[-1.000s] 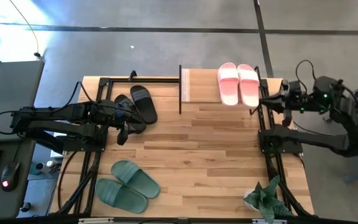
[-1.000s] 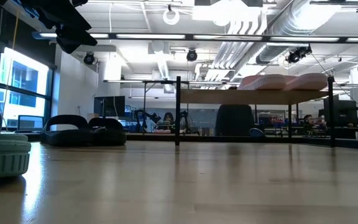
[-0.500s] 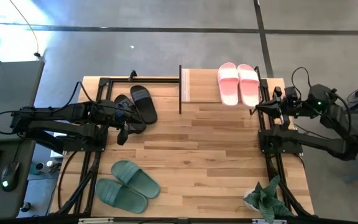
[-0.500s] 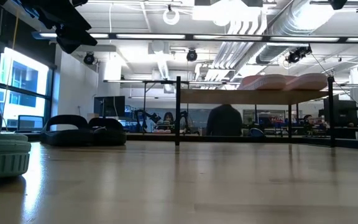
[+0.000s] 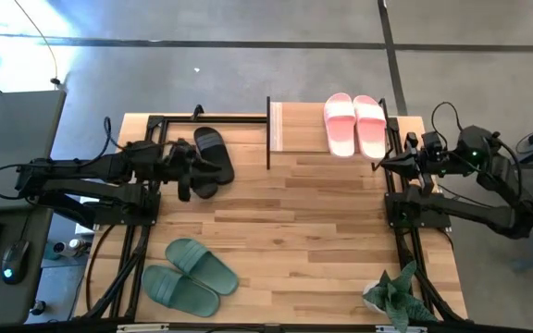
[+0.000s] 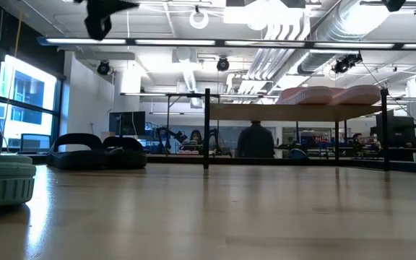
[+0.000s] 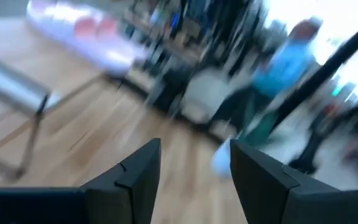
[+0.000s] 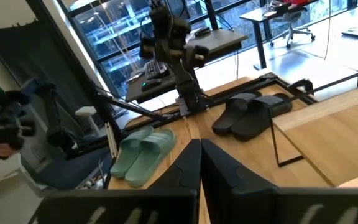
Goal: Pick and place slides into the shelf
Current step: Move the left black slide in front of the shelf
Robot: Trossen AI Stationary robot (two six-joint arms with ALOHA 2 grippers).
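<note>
The pink slides (image 5: 356, 125) lie side by side on the right part of the shelf (image 5: 285, 127), soles on its plank top; in the low view the pink slides (image 6: 328, 94) sit on the shelf (image 6: 266, 112). The black slides (image 5: 208, 157) lie on the table at its far left. The green slides (image 5: 189, 276) lie near the near left corner. My left gripper (image 5: 189, 176) hovers open over the black pair, high in the low view (image 6: 103, 13), and touches nothing. My right gripper (image 5: 383, 163) waits shut at the table's right edge.
A small potted plant (image 5: 394, 296) stands at the near right corner. The shelf's thin black legs (image 6: 206, 130) stand on the far part of the table. The middle of the tabletop (image 5: 294, 222) is bare wood. A person (image 6: 255, 141) is in the room behind.
My left gripper has risen and shifted a little toward the table's right and far edge, over the black slides, turning as it went. My right arm has drawn slightly toward the near edge. The slides have not moved.
</note>
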